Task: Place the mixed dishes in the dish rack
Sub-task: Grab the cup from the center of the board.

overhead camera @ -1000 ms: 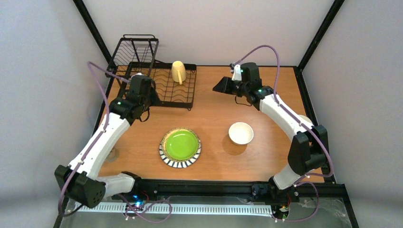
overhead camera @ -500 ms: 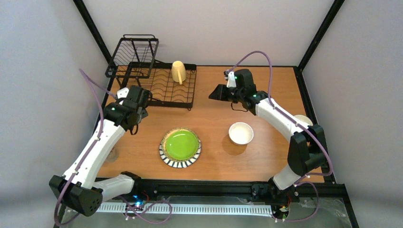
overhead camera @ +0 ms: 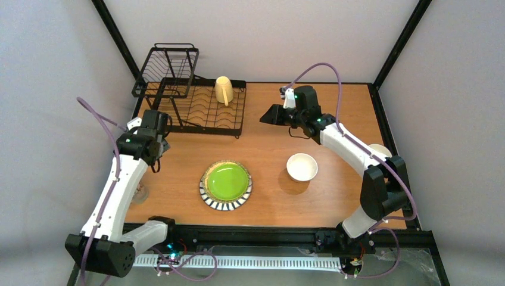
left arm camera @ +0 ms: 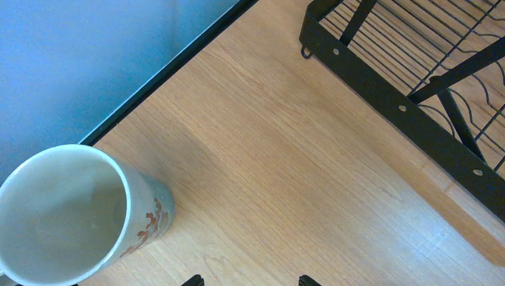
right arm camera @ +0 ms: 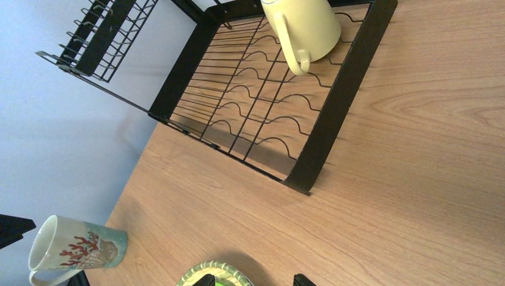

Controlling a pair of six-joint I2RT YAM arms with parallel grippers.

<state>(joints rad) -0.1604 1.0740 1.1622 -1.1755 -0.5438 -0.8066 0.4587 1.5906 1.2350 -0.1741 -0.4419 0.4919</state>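
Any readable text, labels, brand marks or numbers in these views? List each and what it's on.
None readable in any view.
The teal-banded cup carries a red coral-like picture, not lettering.
The yellow mug, plate, bowl and dish rack show no markings.
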